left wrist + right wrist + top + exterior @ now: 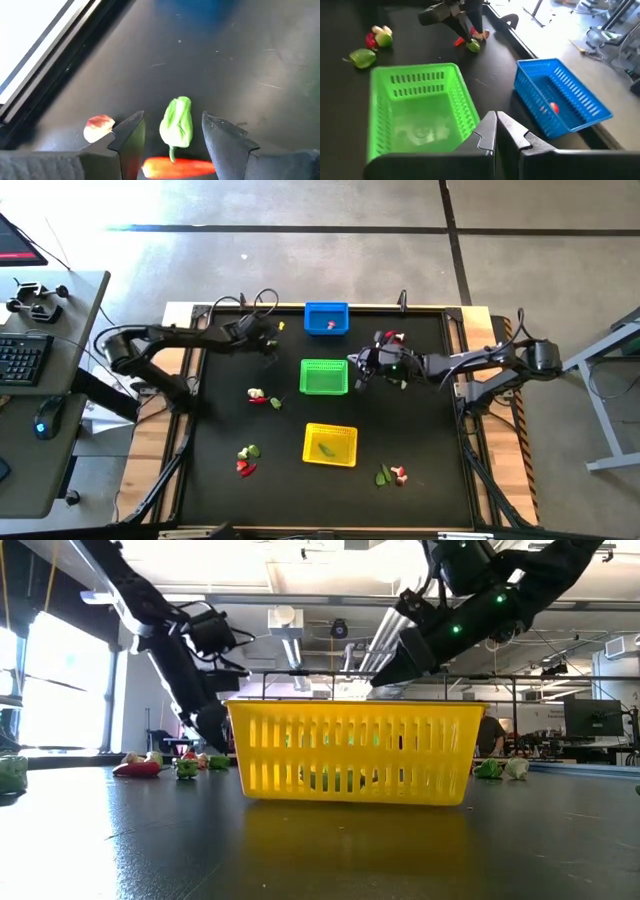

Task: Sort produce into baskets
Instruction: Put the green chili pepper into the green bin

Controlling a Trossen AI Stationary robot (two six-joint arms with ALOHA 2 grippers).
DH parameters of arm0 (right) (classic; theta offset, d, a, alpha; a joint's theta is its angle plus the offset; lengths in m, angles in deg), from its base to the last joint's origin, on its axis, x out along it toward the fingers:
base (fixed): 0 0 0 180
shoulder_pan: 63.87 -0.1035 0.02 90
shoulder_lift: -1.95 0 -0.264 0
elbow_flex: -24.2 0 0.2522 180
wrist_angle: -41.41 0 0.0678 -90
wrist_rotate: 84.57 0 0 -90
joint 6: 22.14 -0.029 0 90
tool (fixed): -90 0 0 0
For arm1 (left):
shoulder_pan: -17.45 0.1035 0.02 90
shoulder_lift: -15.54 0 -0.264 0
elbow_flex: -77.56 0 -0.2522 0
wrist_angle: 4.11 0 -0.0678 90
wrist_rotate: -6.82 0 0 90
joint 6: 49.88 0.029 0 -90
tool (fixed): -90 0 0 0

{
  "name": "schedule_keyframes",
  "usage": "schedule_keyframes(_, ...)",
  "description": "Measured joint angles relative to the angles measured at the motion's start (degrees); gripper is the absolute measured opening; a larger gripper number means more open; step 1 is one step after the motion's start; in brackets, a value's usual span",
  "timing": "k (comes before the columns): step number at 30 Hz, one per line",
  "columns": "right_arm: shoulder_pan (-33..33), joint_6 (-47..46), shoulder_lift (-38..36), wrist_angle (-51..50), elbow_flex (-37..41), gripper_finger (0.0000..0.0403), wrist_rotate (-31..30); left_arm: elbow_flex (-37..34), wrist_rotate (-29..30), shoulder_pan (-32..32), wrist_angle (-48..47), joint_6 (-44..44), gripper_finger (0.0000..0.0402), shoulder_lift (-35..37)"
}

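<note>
Between the spread dark fingers of the left gripper lies a small green toy pepper, clear of both fingertips, with a slim red chilli just beneath it and a white-and-red mushroom-like bit beside one finger — all on the black table near its far left edge. Farther right stands the blue mesh basket. Beside the green mesh basket hovers the right gripper, fingers pressed together — empty.
</note>
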Motion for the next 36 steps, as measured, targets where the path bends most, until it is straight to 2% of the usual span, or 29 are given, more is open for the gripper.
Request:
schedule_keyframes(8,4.9,6.6,0.0,2.2,0.0,0.0000,12.0,3.8,-3.7,1.2,-5.6,3.0,0.0167,-4.6)
schedule_keyframes(11,6.8,6.7,0.0,2.7,0.0,0.0000,14.3,4.3,-5.5,1.6,-6.5,3.2,0.0156,-6.3)
schedule_keyframes(17,8.8,7.6,0.0,2.7,0.0,0.0000,14.4,4.9,-5.9,1.2,-7.2,5.1,0.0112,-6.9)
schedule_keyframes(25,9.0,5.0,0.0,5.3,-0.1,0.0000,14.5,4.7,-5.5,-0.7,-8.7,12.9,0.0039,-1.9)
schedule_keyframes(28,8.4,1.5,0.0,5.7,-0.1,0.0000,14.4,4.7,-6.2,-2.3,-7.4,13.0,0.0033,1.0)
schedule_keyframes(31,7.6,0.0,0.0,5.7,-0.1,0.0000,14.5,4.7,-9.8,-5.2,-7.4,12.7,0.0036,4.1)
schedule_keyframes(36,6.1,-2.6,0.0,4.9,-0.1,0.0000,12.9,6.7,-11.6,-11.9,-6.9,8.2,0.0035,7.1)
